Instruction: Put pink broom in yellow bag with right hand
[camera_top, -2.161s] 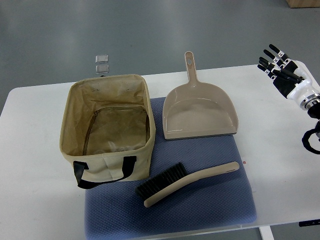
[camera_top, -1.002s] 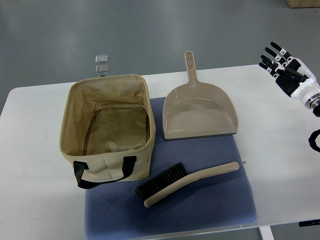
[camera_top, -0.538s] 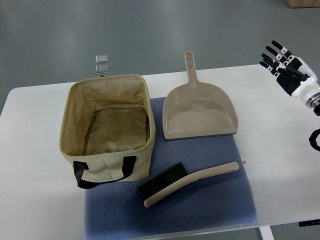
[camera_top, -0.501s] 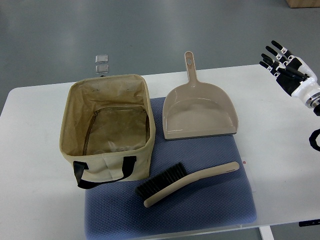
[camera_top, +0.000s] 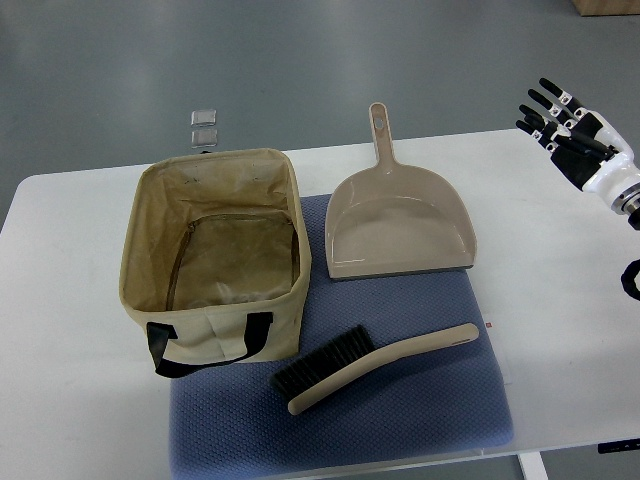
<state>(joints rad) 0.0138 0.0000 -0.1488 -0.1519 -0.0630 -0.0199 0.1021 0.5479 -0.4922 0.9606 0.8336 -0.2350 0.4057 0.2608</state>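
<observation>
A white table (camera_top: 80, 380) has a blue mat (camera_top: 430, 400) lying on it. The broom (camera_top: 375, 366) lies flat on the near part of the mat. Its handle is a light pinkish tan, and its bristles are dark. The bristle end points to the left, toward the bag, and the thin end of the handle points to the right. Nothing is touching the broom.

The bag (camera_top: 215, 260) stands just to the left of the broom, partly on the mat. It is a pale yellow cloth bag (more like a soft box) and its top is wide open. You can see right down to its bottom. A black strap hangs on the side nearest the camera.

A dustpan (camera_top: 398, 232) of the same tan color lies on the far part of the mat, just beside the bag. Its handle points away from the camera.

The right hand (camera_top: 572, 130) is up at the far right edge, above the table and well apart from the broom. Its fingers (camera_top: 545, 105) are spread out and straight, and they hold nothing.

Two small clear squares (camera_top: 204, 128) sit on the gray floor beyond the table.
</observation>
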